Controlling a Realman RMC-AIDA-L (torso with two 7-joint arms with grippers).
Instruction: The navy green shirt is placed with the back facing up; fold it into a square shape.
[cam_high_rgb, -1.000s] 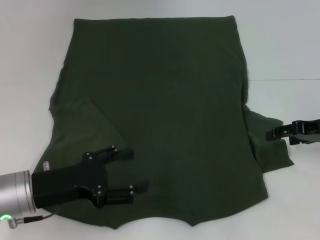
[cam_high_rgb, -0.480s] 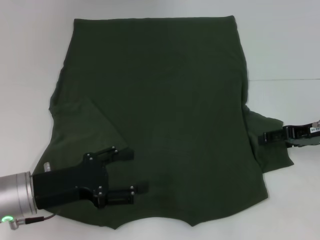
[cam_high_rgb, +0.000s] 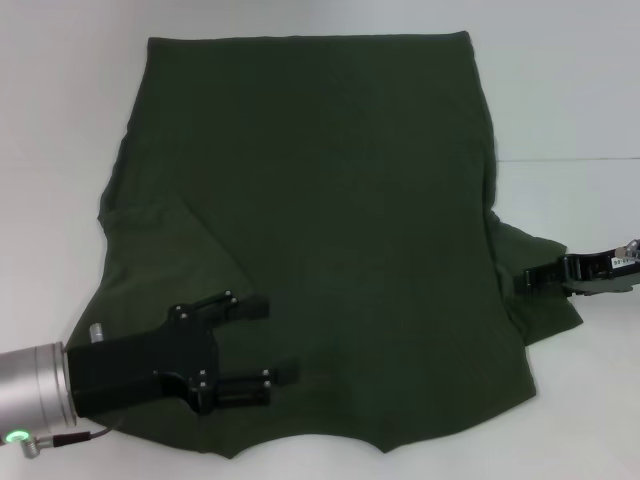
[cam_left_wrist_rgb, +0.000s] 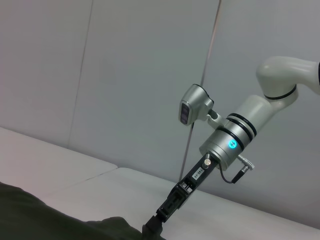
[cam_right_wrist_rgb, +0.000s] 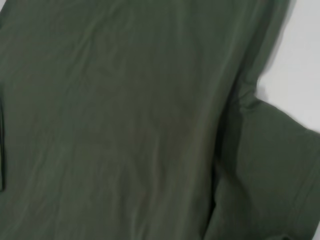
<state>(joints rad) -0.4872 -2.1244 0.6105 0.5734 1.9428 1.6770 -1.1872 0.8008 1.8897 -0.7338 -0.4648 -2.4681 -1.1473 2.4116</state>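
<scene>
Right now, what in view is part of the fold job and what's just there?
Job:
- navy green shirt, spread flat
- left gripper, open over the shirt's near left part
- right gripper, at the right sleeve

Just there:
- white table
- grey wall panels

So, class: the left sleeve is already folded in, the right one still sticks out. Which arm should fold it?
Probably the right. The right gripper sits at the outstretched sleeve of the navy green shirt, whereas the left gripper hovers open over the near left part, across the shirt.
</scene>
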